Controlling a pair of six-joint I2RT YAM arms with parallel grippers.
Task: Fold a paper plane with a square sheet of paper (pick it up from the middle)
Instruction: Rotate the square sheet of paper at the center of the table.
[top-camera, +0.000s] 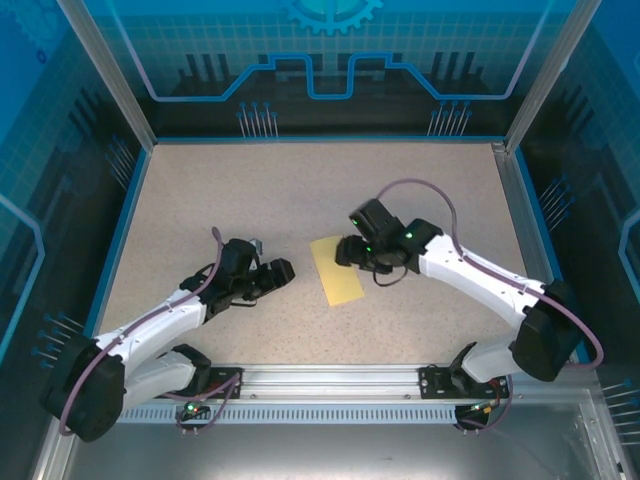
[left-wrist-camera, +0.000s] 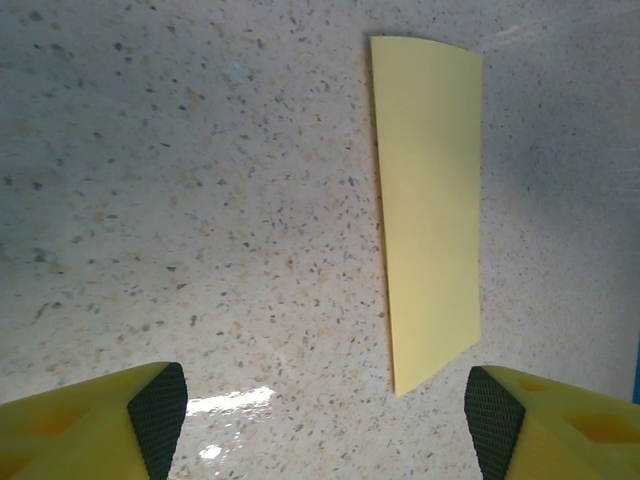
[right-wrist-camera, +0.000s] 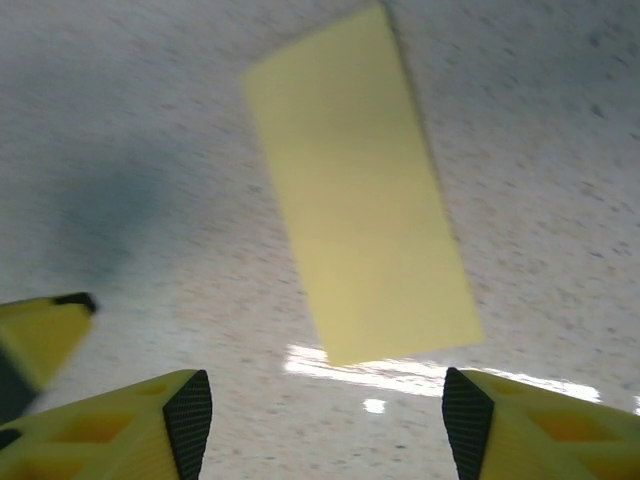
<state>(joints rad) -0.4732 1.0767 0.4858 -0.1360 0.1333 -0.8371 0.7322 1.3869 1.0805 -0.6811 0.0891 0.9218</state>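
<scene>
I have the yellow sheet of paper (top-camera: 336, 270) lying flat on the speckled desk (top-camera: 220, 190), just below the middle of the top external view. From here it reads as a narrow rectangle rather than a square, with its long side running from upper left to lower right. No gripper has hold of it.

The left gripper (top-camera: 283, 270) sits just left of the sheet, pointing at its long left edge, with a strip of bare desk between them. In the left wrist view the left gripper (left-wrist-camera: 325, 420) stands wide open. Its two yellow fingers (left-wrist-camera: 150, 420) sit in the bottom corners of the frame with only desk between their dark pads. The sheet (left-wrist-camera: 430, 200) lies in the upper right half of that frame, its nearest corner close to the right-hand finger.

The right gripper (top-camera: 345, 250) is at the sheet's upper right edge in the top external view. I cannot tell from there whether it touches the paper. The right wrist view is blurred, but it shows the right gripper (right-wrist-camera: 325, 420) open wide and empty, with the sheet (right-wrist-camera: 365, 190) lying above centre, tilted.
</scene>
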